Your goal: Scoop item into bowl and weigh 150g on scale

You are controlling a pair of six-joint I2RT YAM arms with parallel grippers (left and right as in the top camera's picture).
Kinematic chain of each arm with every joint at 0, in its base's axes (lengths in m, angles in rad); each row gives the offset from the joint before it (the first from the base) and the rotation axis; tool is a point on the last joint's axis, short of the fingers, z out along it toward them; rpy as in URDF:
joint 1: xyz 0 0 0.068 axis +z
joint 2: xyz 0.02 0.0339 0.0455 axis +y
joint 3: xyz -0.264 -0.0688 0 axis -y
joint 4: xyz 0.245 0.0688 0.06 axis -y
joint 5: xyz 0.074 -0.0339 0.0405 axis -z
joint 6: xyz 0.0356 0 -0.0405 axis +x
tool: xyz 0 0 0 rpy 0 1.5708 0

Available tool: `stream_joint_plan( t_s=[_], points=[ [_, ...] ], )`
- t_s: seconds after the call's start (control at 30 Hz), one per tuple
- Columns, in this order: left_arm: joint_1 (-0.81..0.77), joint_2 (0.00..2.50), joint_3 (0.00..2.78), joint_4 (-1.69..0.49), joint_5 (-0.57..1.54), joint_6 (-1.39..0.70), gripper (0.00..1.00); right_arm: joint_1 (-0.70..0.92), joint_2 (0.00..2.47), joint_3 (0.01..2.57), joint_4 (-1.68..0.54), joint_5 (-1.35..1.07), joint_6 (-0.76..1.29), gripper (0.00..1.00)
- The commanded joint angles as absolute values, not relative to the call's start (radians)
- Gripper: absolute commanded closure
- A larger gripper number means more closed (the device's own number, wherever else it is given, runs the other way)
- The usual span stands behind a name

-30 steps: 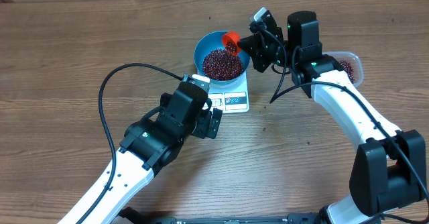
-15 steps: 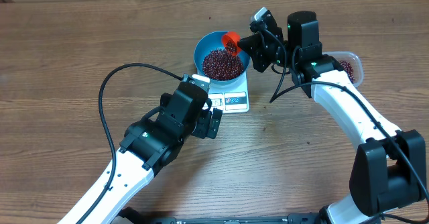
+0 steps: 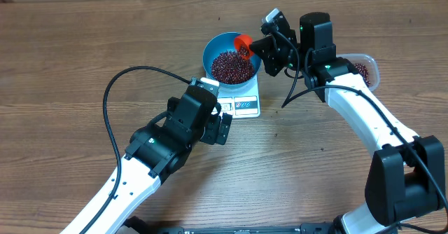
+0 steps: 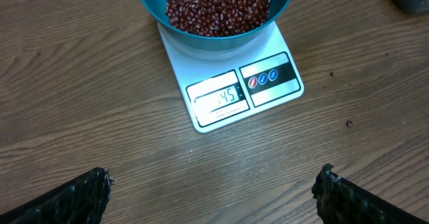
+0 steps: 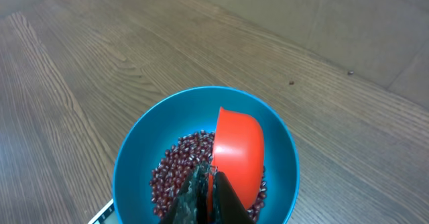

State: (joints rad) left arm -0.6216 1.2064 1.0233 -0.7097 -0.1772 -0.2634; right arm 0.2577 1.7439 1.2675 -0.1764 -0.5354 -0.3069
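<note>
Beans [image 3: 232, 66] in blue bowl [image 3: 208, 52], orange scoop [image 3: 242, 43] above

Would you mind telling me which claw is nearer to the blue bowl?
Right. The right claw holds an orange scoop over the bowl; the left claw hangs open on the near side of the scale, apart from the bowl.

Through my left wrist camera, the only thing I can read is on the scale [image 4: 221, 66]. Its grey display [image 4: 219, 98], along the scale's near edge toward the left corner, shows 45 clearly, with a thin stroke before it that looks like a 1, so 145. A line of small print under the digits is too fine to read. Beside it, toward the right corner, a dark panel [image 4: 269, 78] carries one red and two blue round signs, their symbols illegible.
</note>
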Motion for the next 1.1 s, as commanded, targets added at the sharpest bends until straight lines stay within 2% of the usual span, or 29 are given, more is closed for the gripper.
stream_joint_plan(
  t_s=[0.0, 0.17, 0.27, 0.77, 0.93, 1.07],
  points=[
    [-0.625, 1.206, 1.021, -0.706, -0.191, -0.277, 0.0, 0.259, 1.751, 1.271, -0.172, -0.544, -0.308, 0.96],
    [-0.625, 1.206, 1.021, -0.706, -0.191, -0.277, 0.0, 0.259, 1.751, 1.271, -0.181, -0.545, -0.011, 0.96],
    [-0.625, 1.206, 1.021, -0.706, -0.191, -0.277, 0.01, 0.259, 1.751, 1.271, -0.193, -0.547, 0.092, 0.96],
    [-0.625, 1.206, 1.021, -0.706, -0.191, -0.277, 0.0, 0.259, 1.751, 1.271, -0.188, -0.551, 0.102, 0.96],
    [-0.625, 1.206, 1.021, -0.706, -0.191, -0.277, 0.01, 0.259, 1.751, 1.271, -0.178, -0.551, -0.048, 0.96],
    [-0.625, 1.206, 1.021, -0.706, -0.191, -0.277, 0.0, 0.259, 1.751, 1.271, -0.158, -0.518, -0.377, 0.96]
  ],
)
